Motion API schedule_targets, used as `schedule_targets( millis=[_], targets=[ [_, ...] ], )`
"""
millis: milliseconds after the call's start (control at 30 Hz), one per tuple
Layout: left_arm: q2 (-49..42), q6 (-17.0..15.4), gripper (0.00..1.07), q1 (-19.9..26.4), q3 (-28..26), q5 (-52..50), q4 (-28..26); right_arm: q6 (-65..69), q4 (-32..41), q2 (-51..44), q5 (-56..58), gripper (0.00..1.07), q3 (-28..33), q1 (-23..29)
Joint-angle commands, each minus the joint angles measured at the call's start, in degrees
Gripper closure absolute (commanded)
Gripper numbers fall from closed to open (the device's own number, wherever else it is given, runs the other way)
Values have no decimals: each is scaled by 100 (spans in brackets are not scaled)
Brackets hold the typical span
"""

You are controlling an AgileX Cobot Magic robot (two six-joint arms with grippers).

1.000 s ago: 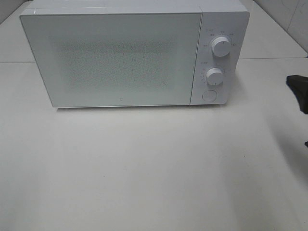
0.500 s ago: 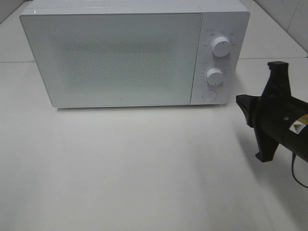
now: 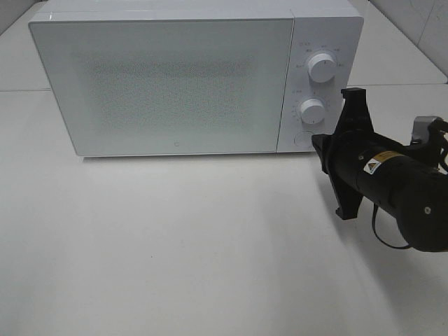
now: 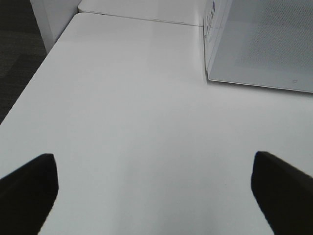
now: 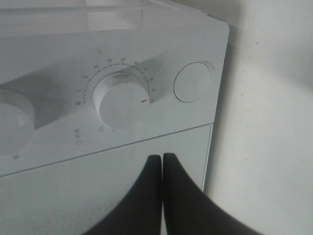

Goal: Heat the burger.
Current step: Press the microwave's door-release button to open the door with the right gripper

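White matte table (image 3: pixel 175 245), dark floor (image 4: pixel 17 44) beyond its edge. White microwave (image 3: pixel 168 84) on the far side, door closed. Burger: can't see it in any view. My right gripper (image 5: pixel 162 157) is pressed together near the round button (image 5: pixel 193 82). My left gripper (image 4: pixel 152 164) is spread over the table.

You had a white microwave (image 3: pixel 308 28) on a white table (image 3: pixel 175 245); its door (image 3: pixel 168 84) carried a fine grey speckle of dots. The upper knob (image 3: pixel 322 68) and lower knob (image 5: pixel 122 100) were white, the lower bearing a short red mark. The right gripper (image 5: pixel 162 161) was black, and its arm (image 3: pixel 406 203) was black with a small yellow-and-white label (image 3: pixel 371 166).
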Motion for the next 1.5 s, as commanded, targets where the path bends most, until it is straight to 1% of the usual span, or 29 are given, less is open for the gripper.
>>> schedule_targets(
  millis=[33, 67, 133, 167, 200, 267, 333, 667, 1033, 1267, 1500],
  targets=[
    [-69, 6, 7, 11, 11, -11, 0, -269, 304, 327, 17, 107, -378, 34],
    [-69, 6, 7, 11, 11, -11, 0, -269, 304, 327, 17, 107, -378, 34],
    [-69, 6, 7, 11, 11, -11, 0, -367, 430, 550, 17, 107, -596, 34],
    [-69, 6, 7, 11, 11, -11, 0, -367, 430, 550, 17, 107, -596, 34],
    [-69, 6, 7, 11, 11, -11, 0, -378, 487, 699, 17, 107, -739, 11],
    [-69, 6, 7, 11, 11, -11, 0, -384, 498, 779, 17, 107, -796, 11],
    [-69, 6, 7, 11, 11, -11, 0, -413, 596, 980, 17, 107, -980, 11],
    [-69, 6, 7, 11, 11, -11, 0, -401, 613, 1558, 29, 107, -1461, -52],
    [-69, 6, 7, 11, 11, -11, 0, -716, 607, 1621, 23, 107, -1753, -390],
    [-69, 6, 7, 11, 11, -11, 0, -796, 756, 1639, -23, 107, -1770, -390],
    [-69, 6, 7, 11, 11, -11, 0, -768, 848, 1931, -304, 107, -1839, -390]
  ],
)
